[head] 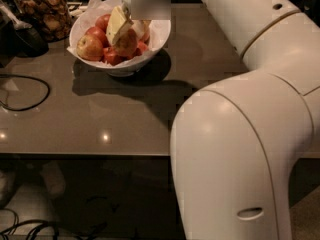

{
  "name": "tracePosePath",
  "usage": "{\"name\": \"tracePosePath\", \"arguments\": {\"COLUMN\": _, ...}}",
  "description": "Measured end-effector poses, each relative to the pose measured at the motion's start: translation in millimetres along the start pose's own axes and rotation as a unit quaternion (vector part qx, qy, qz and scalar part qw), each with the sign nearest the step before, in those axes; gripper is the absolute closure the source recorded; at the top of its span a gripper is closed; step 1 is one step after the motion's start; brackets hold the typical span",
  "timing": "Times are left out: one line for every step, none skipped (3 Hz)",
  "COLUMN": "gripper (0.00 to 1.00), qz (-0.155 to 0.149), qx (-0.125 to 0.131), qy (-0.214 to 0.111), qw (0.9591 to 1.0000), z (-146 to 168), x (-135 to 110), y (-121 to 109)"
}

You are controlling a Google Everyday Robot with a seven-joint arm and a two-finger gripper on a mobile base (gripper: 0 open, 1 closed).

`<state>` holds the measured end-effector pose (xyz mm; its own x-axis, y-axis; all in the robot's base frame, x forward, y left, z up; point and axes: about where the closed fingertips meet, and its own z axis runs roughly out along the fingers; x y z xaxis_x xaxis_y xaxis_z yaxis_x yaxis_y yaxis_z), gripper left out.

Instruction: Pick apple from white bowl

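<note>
The white bowl (131,68), lined with crinkled white paper, stands at the back left of the grey table and holds several apples. My gripper (128,36) reaches down into it from above. Its cream fingers (118,24) sit either side of a yellow, red-blushed apple (128,45) in the middle of the pile and are shut on it. The apple sits slightly higher than the rest. Another blushed apple (90,48) lies at the bowl's left side, with smaller red ones around it.
A glass jar of brown snacks (44,11) stands left of the bowl, beside a dark object (22,40). A black cable (30,100) loops over the table's left part. My large white arm (240,149) fills the right foreground. The table's front edge (85,155) runs across.
</note>
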<state>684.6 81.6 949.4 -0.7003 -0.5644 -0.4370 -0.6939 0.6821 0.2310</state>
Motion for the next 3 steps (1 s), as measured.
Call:
{"name": "tracePosePath", "arguments": {"gripper": 1.0, "qz": -0.005, "qx": -0.027, "qy": -0.011, "qw": 0.9996, "z": -11, "x": -5, "y": 2}}
{"name": "tracePosePath", "arguments": {"gripper": 1.0, "qz": -0.016, "qx": -0.056, "qy": -0.026, "qw": 0.998, "z": -23, "x": -13, "y": 8}}
{"name": "tracePosePath", "arguments": {"gripper": 1.0, "qz": -0.032, "qx": -0.083, "qy": -0.039, "qw": 0.9952, "z": -37, "x": -22, "y": 20}}
